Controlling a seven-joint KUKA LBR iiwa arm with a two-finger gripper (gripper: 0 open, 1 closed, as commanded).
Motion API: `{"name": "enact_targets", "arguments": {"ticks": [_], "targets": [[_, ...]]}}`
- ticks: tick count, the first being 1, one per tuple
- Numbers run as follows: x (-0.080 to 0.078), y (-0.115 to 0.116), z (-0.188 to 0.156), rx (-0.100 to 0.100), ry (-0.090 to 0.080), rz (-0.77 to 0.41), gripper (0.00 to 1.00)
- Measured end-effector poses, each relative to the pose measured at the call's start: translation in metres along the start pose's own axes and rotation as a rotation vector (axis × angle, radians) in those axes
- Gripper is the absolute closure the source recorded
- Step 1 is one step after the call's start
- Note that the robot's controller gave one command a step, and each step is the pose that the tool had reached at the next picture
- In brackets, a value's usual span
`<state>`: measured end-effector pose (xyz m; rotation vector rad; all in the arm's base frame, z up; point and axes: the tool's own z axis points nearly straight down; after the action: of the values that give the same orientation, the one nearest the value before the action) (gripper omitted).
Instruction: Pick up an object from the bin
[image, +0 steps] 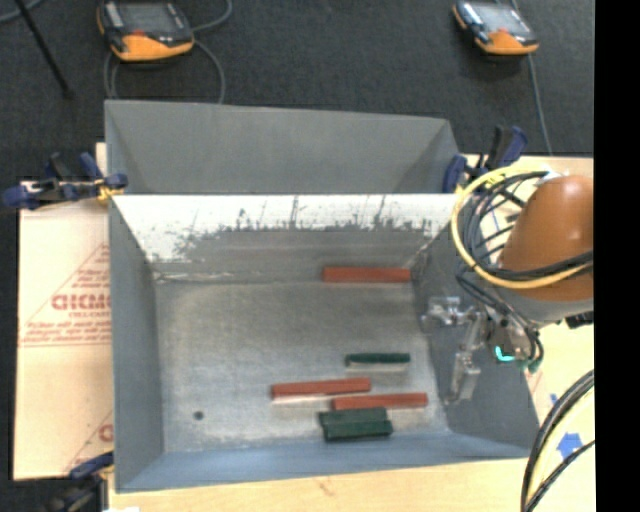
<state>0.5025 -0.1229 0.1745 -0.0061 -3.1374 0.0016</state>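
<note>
At the near end of the bin (135, 340) a dark green block (355, 425) lies flat on the grey metal floor. Just beyond it, close enough that they may touch, is a short red bar (380, 402). A long red bar (320, 390) lies just left of that one, at nearly the same angle. Further in is a thin green bar (378, 358), apart from the rest. A far red bar (366, 274) lies at the foot of the back wall.

The floor is dull and scuffed, and the back wall is scratched pale along its top (a small dark spot (198, 416) sits near the front left).

The gripper (458, 352) hangs over the right sloping wall, beside the short red bar's right end and the thin green bar. I cannot tell whether it is clenched or released.

Past the bin the room's floor is dark, with two orange-and-black devices (145, 28) on it.
</note>
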Motion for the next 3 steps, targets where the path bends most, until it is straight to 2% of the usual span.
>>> {"name": "enact_targets", "arguments": {"ticks": [1, 2, 3], "targets": [[-0.055, 0.040, 0.107, -0.002, -0.005, 0.088, 0.00], [-0.053, 0.043, 0.072, -0.002, -0.011, 0.111, 0.00], [-0.038, 0.109, 0.074, -0.002, -0.006, -0.103, 0.00]]}}
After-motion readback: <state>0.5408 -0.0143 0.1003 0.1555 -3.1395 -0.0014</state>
